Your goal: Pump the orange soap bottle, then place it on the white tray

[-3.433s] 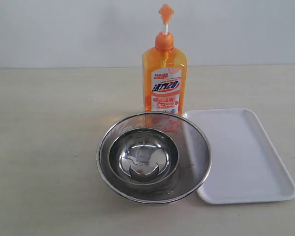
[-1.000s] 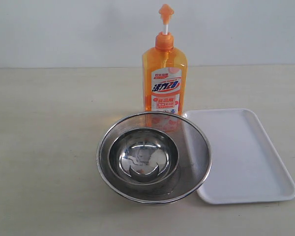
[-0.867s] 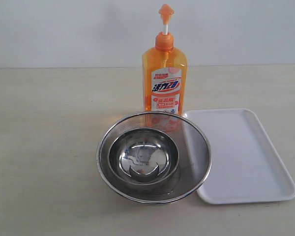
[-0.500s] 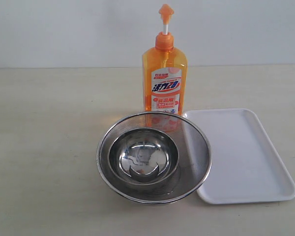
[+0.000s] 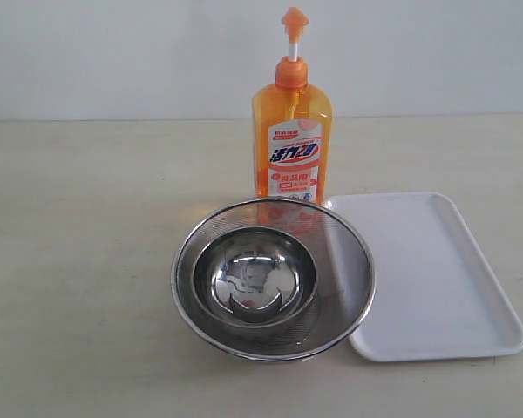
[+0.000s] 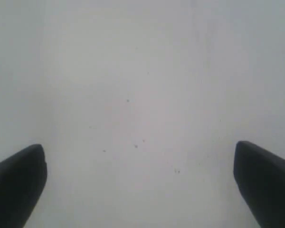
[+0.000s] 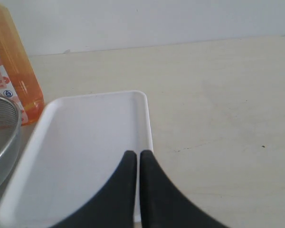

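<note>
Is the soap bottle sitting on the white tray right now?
No, the bottle stands upright on the table behind the strainer, just off the tray's corner.

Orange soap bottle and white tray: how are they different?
The orange soap bottle stands tall and upright; the white tray lies flat and low. The bottle is see-through orange with a colourful label; the tray is plain white all over. The bottle has a pump on top; the tray has only a low rim. Both rest on the table.
</note>
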Controlling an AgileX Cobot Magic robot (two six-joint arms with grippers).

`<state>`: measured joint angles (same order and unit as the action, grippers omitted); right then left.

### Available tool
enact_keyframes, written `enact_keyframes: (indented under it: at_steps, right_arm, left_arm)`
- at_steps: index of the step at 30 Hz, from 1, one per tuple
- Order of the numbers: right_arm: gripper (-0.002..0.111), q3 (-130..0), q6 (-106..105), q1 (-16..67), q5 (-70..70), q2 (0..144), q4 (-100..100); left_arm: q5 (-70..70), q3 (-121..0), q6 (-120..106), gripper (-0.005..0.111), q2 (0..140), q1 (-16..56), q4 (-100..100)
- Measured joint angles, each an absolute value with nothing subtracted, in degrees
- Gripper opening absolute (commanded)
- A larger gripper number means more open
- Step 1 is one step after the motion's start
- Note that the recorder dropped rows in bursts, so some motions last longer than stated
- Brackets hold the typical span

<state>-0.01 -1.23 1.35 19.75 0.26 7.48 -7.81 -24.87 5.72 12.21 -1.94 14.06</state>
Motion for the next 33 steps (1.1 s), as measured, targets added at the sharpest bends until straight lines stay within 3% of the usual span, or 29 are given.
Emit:
enact_keyframes:
  at_steps: [6, 33]
  right_arm:
    - [0.0, -0.01, -1.23, 1.35, 19.75, 0.26, 7.48]
    - [0.0, -0.01, -1.23, 1.35, 19.75, 0.26, 7.48]
  left_arm:
    - [-6.55, -26.2, 6.3, 0.109, 20.4, -1.94, 14.06]
    - [-7.45, -26.22, 12.02, 0.108, 20.4, -1.94, 14.06]
